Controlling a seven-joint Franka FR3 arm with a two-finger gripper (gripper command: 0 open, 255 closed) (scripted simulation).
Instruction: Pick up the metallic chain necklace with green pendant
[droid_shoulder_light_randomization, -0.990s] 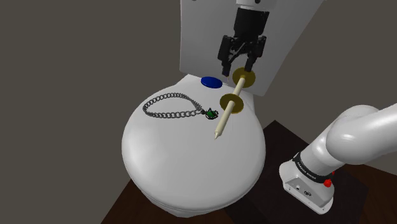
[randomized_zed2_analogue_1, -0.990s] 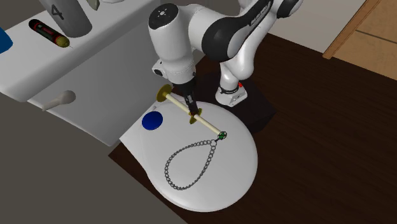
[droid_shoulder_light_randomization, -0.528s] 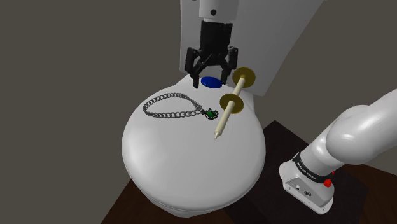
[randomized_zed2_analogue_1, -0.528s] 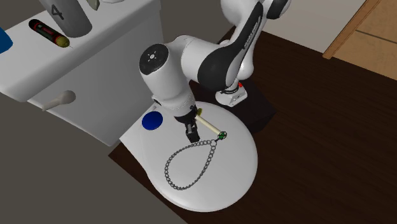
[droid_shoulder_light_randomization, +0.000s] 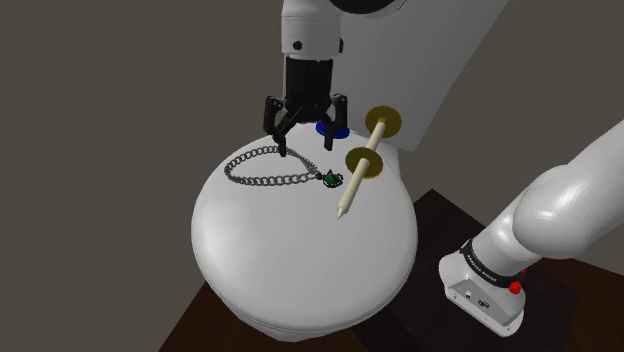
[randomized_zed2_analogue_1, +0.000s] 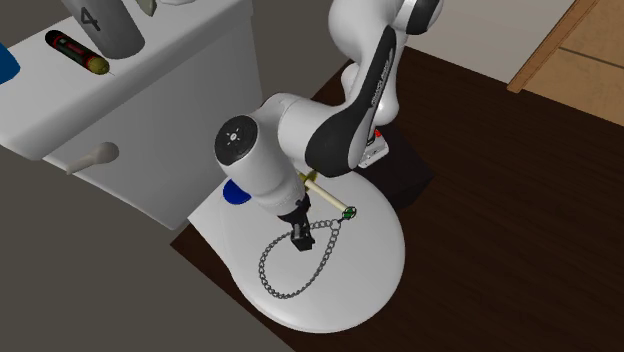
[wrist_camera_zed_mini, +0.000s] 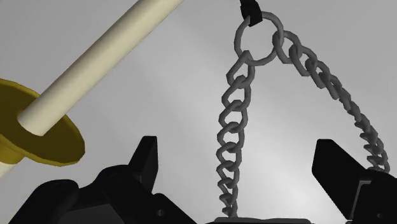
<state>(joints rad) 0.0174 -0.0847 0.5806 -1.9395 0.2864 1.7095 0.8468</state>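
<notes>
The gripper (droid_shoulder_light_randomization: 306, 130) hovered with its jaws spread wide above one strand of the necklace (droid_shoulder_light_randomization: 268, 181). The necklace lay flat on the white toilet lid (droid_shoulder_light_randomization: 300, 265). The gripper was likely lined up there, away from the green pendant (droid_shoulder_light_randomization: 331, 178), to clear the cream rod (droid_shoulder_light_randomization: 348, 195).

Light: even, diffuse, moderate | Highlight: soft sheen across white toilet lid (droid_shoulder_light_randomization: 300, 250) | Shading: lid's rim darkens gently | Surround: dim grey wall (droid_shoulder_light_randomization: 100, 100)
</notes>
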